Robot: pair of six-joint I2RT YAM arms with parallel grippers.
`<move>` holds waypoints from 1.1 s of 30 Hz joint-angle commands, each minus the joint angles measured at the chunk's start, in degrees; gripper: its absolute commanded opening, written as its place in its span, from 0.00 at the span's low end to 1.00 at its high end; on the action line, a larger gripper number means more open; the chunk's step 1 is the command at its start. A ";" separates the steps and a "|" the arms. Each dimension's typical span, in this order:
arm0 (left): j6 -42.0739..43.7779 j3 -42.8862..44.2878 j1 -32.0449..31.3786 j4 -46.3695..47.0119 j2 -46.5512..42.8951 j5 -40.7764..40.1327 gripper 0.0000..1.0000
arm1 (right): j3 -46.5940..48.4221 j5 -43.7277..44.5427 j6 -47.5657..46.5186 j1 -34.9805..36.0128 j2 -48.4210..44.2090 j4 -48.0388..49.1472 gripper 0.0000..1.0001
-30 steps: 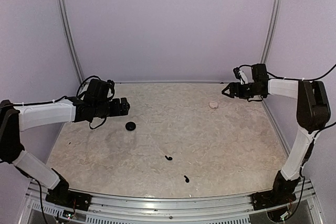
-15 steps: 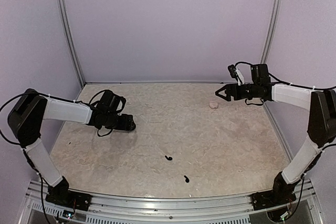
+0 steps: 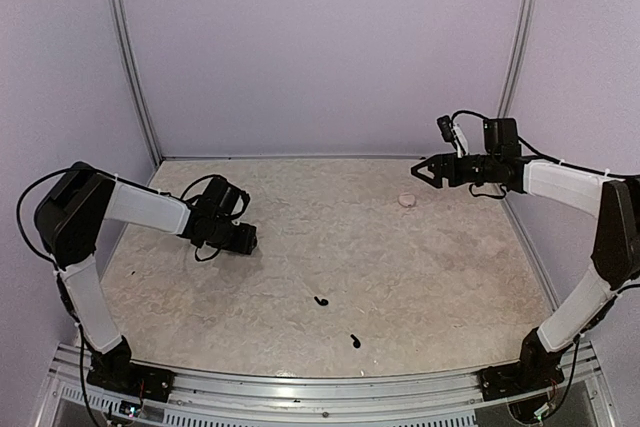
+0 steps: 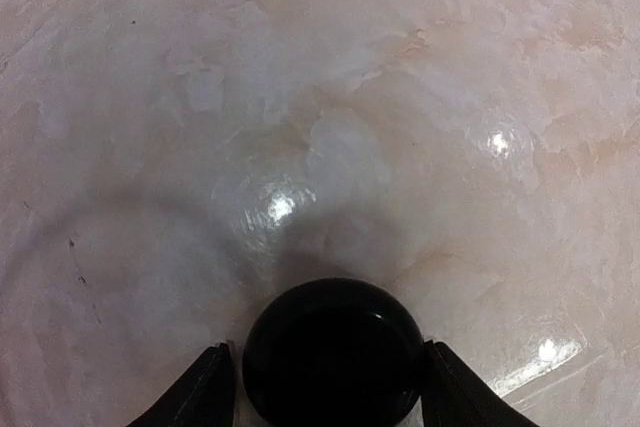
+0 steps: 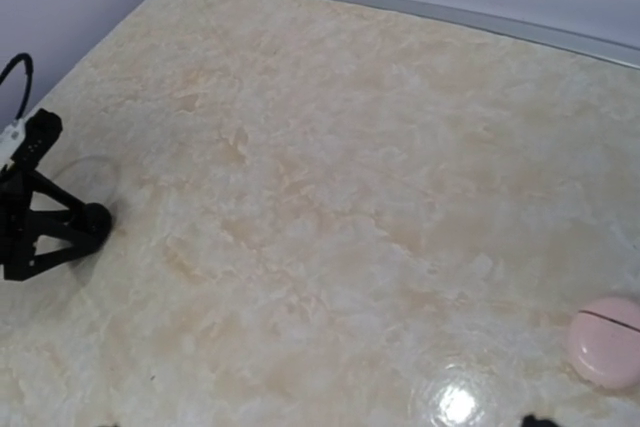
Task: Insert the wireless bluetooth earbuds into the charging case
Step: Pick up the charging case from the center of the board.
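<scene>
Right now my left gripper [image 3: 246,239] is down at the tabletop [image 3: 440,277], and the charging case [image 4: 332,352] sits between its fingers [image 4: 205,392]. On the left wrist view the case is a closed, glossy black puck lying flat. One finger stands on each side of it, and a thin sliver of tabletop shows at the left finger. So I read the jaws as spread just wider than the case, not clamped on it.

Both wireless bluetooth earbuds [image 3: 320,301] lie loose on the tabletop, well apart from the case, off to its right and nearer the arm bases. The second bud [image 3: 354,340] is farther from the case than the first.

A pale pink round object [image 3: 406,201] rests far to the right of the case. My right gripper [image 3: 420,171] hangs in the air just beyond it, jaws parted and holding nothing.
</scene>
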 commanded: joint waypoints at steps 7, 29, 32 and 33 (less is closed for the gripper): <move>4.25 2.92 -1.71 0.21 4.69 -1.89 0.52 | -0.83 -2.05 1.04 0.53 -1.80 1.49 0.86; 33.76 -2.77 -27.36 8.78 -19.48 -0.04 0.35 | -14.11 -13.66 11.40 10.32 -9.43 3.41 0.78; 40.13 -3.97 -31.36 11.05 -23.88 2.07 0.36 | -15.53 -16.40 14.34 13.47 -10.01 6.10 0.76; 41.54 -4.16 -32.37 11.64 -25.06 2.28 0.36 | -15.67 -17.22 15.47 14.34 -9.99 6.66 0.75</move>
